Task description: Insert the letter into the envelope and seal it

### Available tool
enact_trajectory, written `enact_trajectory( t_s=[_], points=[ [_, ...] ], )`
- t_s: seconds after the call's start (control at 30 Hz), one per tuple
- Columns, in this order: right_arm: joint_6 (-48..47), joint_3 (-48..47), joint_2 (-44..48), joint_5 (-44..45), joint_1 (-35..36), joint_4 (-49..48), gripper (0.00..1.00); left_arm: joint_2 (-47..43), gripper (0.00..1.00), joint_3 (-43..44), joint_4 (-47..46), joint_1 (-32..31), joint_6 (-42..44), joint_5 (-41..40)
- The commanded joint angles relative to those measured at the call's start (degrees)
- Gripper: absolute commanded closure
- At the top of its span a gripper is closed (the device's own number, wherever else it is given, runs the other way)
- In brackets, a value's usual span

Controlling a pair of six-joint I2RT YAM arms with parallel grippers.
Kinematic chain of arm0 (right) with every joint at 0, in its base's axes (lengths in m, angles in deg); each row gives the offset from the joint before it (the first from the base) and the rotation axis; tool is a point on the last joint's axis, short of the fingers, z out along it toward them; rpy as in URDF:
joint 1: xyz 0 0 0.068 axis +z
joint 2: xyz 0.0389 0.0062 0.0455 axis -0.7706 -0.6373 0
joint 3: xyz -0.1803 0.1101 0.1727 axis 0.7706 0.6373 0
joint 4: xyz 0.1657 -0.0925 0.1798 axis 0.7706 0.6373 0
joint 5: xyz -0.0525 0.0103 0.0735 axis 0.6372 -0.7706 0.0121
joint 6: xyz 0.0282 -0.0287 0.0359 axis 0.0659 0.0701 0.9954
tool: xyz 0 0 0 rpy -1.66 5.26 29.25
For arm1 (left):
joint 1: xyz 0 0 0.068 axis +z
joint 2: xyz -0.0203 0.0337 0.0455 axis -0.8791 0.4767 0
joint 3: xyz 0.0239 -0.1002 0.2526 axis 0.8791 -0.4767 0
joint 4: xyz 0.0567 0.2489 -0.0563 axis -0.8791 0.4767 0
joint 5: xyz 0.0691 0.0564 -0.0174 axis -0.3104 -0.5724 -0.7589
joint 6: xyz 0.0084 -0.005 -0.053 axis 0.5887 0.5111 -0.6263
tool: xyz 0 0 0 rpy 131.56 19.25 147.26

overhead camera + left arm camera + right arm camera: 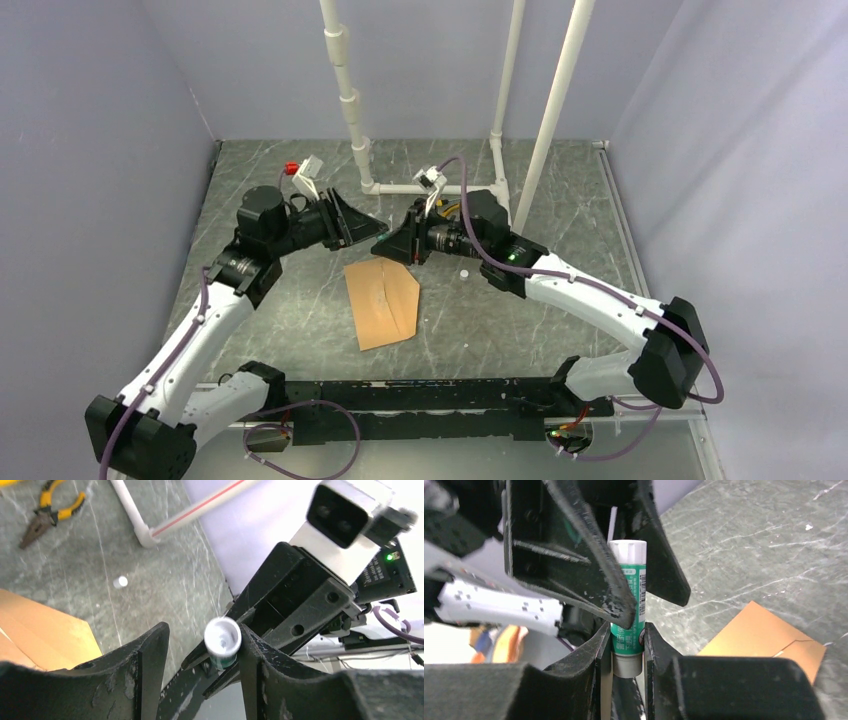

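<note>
Over the envelope's (381,303) far edge, the right jaws clench a glue stick (628,605); the left jaws stand released, spread around its white end.

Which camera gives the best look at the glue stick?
Right wrist view: the glue stick shows side-on, green label and white end, clamped in the right claw. Left wrist view shows only its white end, end-on. In the top view it cannot be made out.
</note>
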Motion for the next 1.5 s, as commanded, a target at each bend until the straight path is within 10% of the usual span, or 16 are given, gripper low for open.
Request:
enact_trajectory(
  t_s=[0.0,0.23,0.53,0.7,0.9,1.03,1.47],
  points=[
    [14.34,0.68,0.95,8.33,-0.15,-11.62,1.00,-3.99,0.45,-4.41,-12.53,-0.05,-3.11,-7.31],
    [21.02,1.35,-0.66,6.11,-0.15,-18.64,1.00,-5.11,0.64,-8.27,-18.15,-0.14,-5.02,-5.46],
    [21.98,1.62,-1.62,2.09,-0.15,-22.46,1.00,-2.20,0.64,-8.11,-21.22,-0.14,-7.17,0.12],
    [20.06,1.90,-0.94,1.08,-0.11,-19.76,1.00,-2.10,0.97,-8.68,-22.77,-0.14,-6.54,0.21],
    [10.15,2.89,6.54,4.00,-0.97,-3.92,0.37,-4.16,0.97,-5.51,-12.97,-0.14,6.37,-0.86],
    [2.73,0.24,10.94,3.00,-1.46,6.28,0.22,-2.94,0.98,-0.72,-3.28,-0.14,17.72,6.10],
    [1.28,-10.60,5.34,0.55,-1.47,9.72,0.39,-2.22,0.98,2.32,0.12,-0.14,26.02,23.86]
  ],
)
